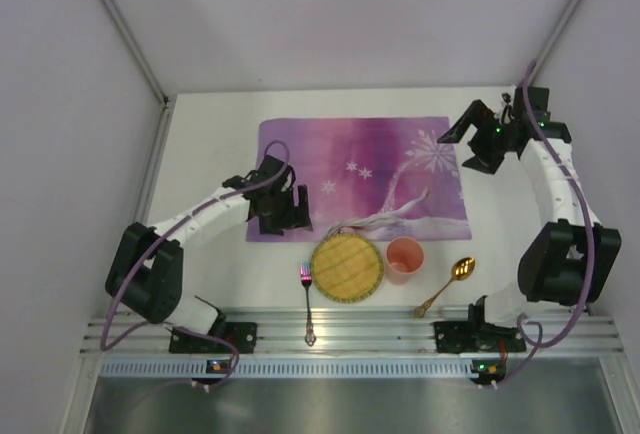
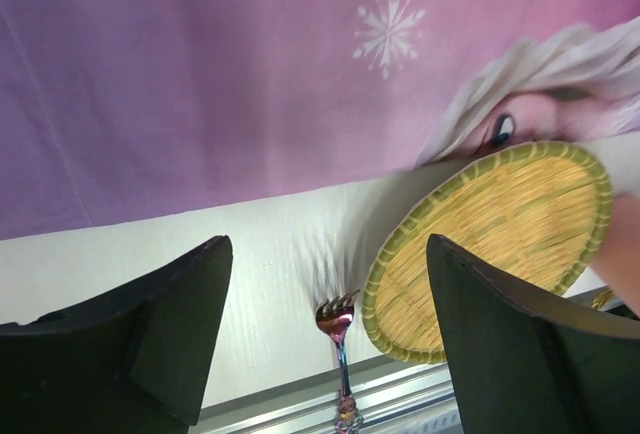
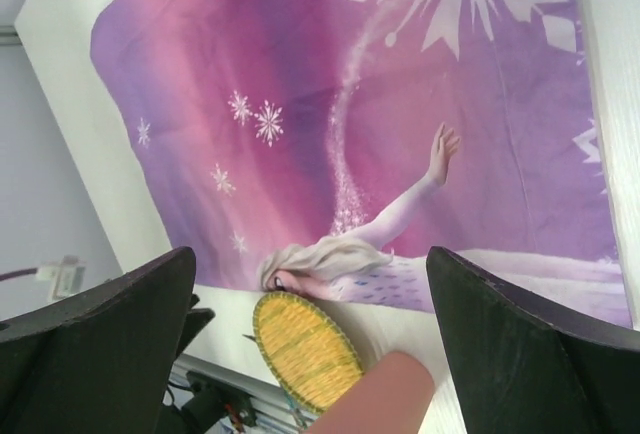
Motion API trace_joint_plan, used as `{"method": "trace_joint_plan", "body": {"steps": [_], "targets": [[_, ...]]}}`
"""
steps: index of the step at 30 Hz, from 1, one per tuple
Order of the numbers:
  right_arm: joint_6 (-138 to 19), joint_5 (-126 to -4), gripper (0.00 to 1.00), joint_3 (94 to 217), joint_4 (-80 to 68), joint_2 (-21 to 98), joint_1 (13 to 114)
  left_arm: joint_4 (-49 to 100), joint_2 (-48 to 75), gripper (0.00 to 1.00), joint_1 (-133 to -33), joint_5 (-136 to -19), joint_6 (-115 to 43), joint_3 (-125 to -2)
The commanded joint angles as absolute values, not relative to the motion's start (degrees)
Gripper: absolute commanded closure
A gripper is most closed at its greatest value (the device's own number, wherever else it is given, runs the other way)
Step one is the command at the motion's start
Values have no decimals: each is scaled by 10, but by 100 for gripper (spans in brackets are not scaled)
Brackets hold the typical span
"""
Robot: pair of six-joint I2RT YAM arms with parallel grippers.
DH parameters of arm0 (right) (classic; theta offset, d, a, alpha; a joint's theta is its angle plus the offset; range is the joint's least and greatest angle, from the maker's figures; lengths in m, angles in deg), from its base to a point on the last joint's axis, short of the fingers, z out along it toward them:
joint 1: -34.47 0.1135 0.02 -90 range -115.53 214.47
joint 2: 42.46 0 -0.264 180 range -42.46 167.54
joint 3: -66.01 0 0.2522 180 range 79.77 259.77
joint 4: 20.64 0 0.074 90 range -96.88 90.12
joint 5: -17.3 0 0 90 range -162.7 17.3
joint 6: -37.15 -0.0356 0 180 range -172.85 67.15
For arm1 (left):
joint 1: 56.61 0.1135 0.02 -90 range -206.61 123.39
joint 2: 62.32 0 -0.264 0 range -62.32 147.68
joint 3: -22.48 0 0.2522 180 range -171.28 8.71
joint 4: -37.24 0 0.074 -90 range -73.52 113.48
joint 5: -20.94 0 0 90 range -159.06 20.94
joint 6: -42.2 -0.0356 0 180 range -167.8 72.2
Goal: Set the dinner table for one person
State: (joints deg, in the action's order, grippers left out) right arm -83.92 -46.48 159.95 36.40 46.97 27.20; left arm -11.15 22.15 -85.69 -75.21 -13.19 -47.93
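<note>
The white dinner table [image 1: 205,144] carries a purple snowflake placemat [image 1: 360,169] lying flat at its middle. In front of the mat sit a round woven yellow plate [image 1: 347,267], a pink cup [image 1: 404,258], a gold spoon [image 1: 447,285] and an iridescent fork [image 1: 308,302]. My left gripper [image 1: 288,220] hovers open over the mat's near-left corner, empty. In its wrist view the fork [image 2: 338,319] and plate [image 2: 490,244] lie beyond the gripper [image 2: 328,249]. My right gripper [image 1: 460,149] is open and empty above the mat's far-right corner. Its wrist view shows the plate [image 3: 305,349] and cup [image 3: 385,399].
A ribbed aluminium rail [image 1: 360,334] runs along the near edge, and the fork's handle lies across it. White walls close the table in at the back and both sides. The plate's far rim overlaps the mat's near edge.
</note>
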Motion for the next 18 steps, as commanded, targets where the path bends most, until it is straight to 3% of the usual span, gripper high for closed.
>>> {"method": "trace_joint_plan", "body": {"steps": [1, 11, 18], "targets": [[-837, -460, 0, 1555, 403, 415, 278, -22, 231, 17, -875, -796, -133, -451], [-814, -484, 0, 1475, 430, 358, 277, 49, 301, 30, -938, -852, -116, -450], [-800, -504, 0, 1479, 444, 370, 277, 40, 315, 63, -959, -855, -123, -440]]}}
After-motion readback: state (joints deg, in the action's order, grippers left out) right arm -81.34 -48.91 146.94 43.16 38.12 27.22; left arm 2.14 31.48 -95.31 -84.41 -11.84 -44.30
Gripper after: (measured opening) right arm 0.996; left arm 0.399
